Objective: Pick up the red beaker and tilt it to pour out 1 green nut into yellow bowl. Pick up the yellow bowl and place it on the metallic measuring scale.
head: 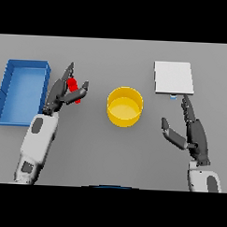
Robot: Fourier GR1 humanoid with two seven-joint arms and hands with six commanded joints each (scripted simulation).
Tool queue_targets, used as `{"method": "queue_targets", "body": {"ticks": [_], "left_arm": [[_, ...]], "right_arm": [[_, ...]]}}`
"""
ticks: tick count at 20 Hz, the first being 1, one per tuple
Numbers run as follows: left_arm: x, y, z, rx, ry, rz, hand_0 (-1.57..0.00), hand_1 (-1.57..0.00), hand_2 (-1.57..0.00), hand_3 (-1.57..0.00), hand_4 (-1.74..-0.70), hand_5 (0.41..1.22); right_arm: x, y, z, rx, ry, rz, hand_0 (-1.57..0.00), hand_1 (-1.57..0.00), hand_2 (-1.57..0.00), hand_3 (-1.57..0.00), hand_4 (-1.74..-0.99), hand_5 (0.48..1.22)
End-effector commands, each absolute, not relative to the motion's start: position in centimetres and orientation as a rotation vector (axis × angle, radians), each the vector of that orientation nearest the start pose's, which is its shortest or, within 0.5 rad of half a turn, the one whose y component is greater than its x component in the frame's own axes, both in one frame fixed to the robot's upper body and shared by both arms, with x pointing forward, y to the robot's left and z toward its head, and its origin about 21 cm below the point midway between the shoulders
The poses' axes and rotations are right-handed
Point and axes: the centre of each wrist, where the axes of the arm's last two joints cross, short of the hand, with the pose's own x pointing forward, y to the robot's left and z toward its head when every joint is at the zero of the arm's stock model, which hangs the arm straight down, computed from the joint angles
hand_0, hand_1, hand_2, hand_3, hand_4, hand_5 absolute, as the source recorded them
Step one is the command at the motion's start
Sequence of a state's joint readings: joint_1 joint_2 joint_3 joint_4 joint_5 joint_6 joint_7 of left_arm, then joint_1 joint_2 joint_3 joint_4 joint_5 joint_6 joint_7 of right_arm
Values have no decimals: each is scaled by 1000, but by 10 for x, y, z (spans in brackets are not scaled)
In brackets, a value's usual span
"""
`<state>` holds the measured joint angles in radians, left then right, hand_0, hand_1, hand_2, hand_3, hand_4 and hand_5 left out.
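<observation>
Bare table (109,152) surrounds the yellow bowl (125,106) on every side, with wide gaps toward both hands. The blue bin (23,90) walls off the left edge, just beside the left hand (60,95) and red beaker (75,90). The white scale (173,78) stands near the far right, the right hand's (195,135) fingertips just short of it.

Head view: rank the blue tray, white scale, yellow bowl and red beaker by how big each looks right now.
1. blue tray, largest.
2. white scale and yellow bowl look close; not ranked.
3. red beaker, smallest, though the left hand hides part of it.
</observation>
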<state>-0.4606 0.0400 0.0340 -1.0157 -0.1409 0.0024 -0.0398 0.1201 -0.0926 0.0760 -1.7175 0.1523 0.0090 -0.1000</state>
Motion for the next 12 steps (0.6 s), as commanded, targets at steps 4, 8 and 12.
{"method": "queue_targets", "body": {"ticks": [4, 8, 12], "left_arm": [[359, 189, -14, 36, -1509, -248, -81, -84, -122, -75, -1416, 770], [362, 178, -18, 91, -1492, -216, -859, -875, -886, -879, -1439, 1003], [361, 174, -23, 95, -1554, -227, -1279, -1286, -1290, -1288, -1447, 1132]], "right_arm": [[219, -241, 14, -158, -1700, 231, 1, 1, 1, 1, -1291, 684], [216, -242, 13, -151, -1698, 233, 1, 1, 1, 1, -1283, 683], [223, -237, 14, -141, -1698, 233, 1, 1, 1, 1, -1293, 682]]}}
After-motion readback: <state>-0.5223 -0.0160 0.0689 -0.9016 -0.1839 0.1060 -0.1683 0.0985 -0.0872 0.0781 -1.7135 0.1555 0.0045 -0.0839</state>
